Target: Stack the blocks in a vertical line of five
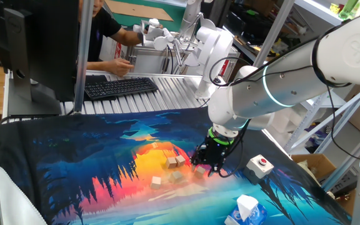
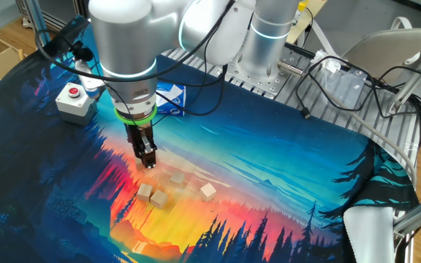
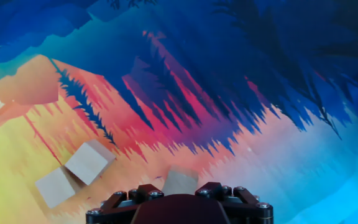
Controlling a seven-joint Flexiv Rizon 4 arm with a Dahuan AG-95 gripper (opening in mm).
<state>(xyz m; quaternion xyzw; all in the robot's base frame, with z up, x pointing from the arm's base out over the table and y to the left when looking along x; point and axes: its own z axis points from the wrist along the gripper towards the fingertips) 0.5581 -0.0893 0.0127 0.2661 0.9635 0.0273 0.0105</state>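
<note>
Black and low over the desk (image 1: 74, 156), the end effector (image 1: 209, 166) is hanging just above the printed mat, a tan block (image 3: 180, 182) sitting between its fingers in the hand view; whether they are pressing on it I cannot tell. Other blocks (image 2: 153, 196) are lying scattered nearby, two of them touching (image 3: 73, 171), none stacked. Closing off-centre is likely to twist the cube or nudge it aside.

Small matt pale wooden cubes (image 2: 208, 191) lie on a smooth printed sunset-coloured cloth mat (image 2: 283, 183); glossy white plastic-looking robot arm (image 2: 123, 36).
</note>
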